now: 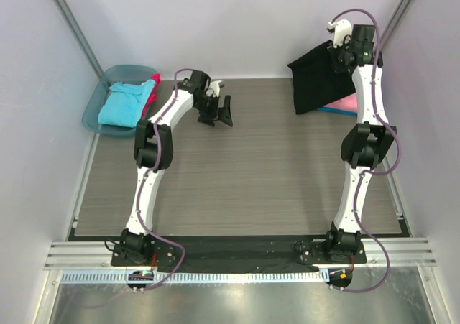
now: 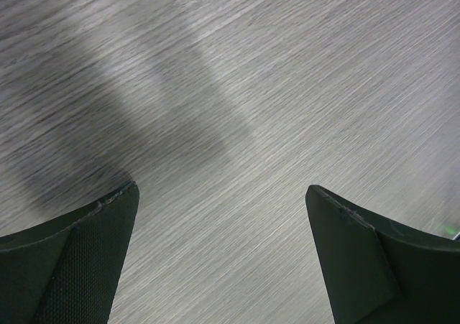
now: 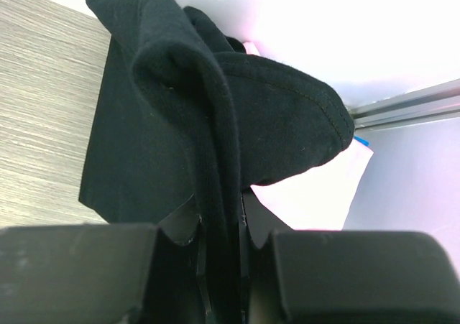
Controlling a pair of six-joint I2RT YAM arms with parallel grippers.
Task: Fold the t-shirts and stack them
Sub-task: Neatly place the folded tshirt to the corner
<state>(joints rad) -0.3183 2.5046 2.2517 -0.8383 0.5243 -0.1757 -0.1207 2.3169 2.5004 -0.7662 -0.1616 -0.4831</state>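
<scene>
Progress of the fold-and-stack task, seen from above and from both wrists. The right tool [image 1: 343,51] is clamped on a gathered fold of the large black cloth t-shirt [image 1: 320,76] and holds it raised over the far right corner of the grey wood-grain desk [image 1: 251,187]. In the right wrist view the cloth hangs bunched and creased, not flat. Below it, in the same corner, lie a pink cloth t-shirt [image 1: 346,104] and a blue cloth t-shirt [image 1: 332,111]; both are mostly hidden, so their fold cannot be judged. The translucent teal plastic tub [image 1: 97,108] at the far left corner holds a rumpled turquoise cloth t-shirt [image 1: 126,105] and, beside it, a red cloth t-shirt [image 1: 153,94]. The left tool [image 1: 215,112] hangs over bare desk near the far edge, its fingers wide apart and empty. Judged state: two tees wait unfolded and the black one is unfinished, so about half the work remains.
</scene>
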